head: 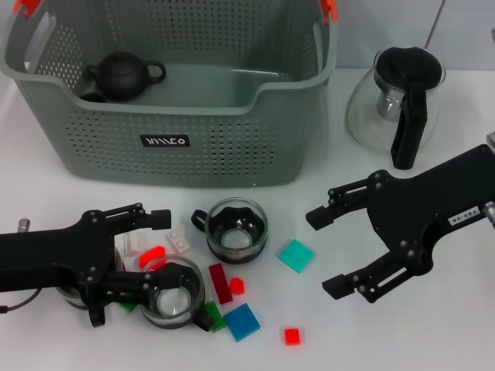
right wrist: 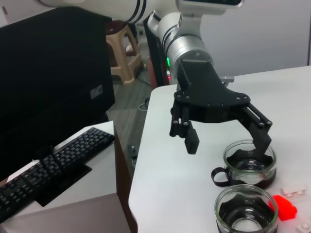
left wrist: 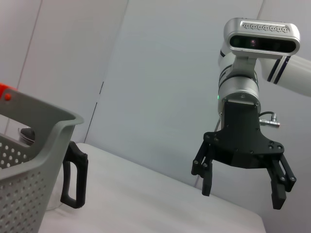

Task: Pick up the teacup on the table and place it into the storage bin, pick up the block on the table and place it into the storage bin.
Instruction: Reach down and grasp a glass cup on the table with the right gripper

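Teacup (head: 237, 230) amid scattered blocks (head: 241, 321)

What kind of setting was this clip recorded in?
Probably an office or lab workspace: a white table against plain walls, a keyboard on a neighbouring desk beside a large black screen, and a stool behind.

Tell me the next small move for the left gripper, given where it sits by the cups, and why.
Probably keep the left gripper still and open above the cups. Its fingers are open, with both fingers in the air, well above the table. The storage bin stands just behind, holding only a dark teapot. The right gripper hovers open, away from the cups.
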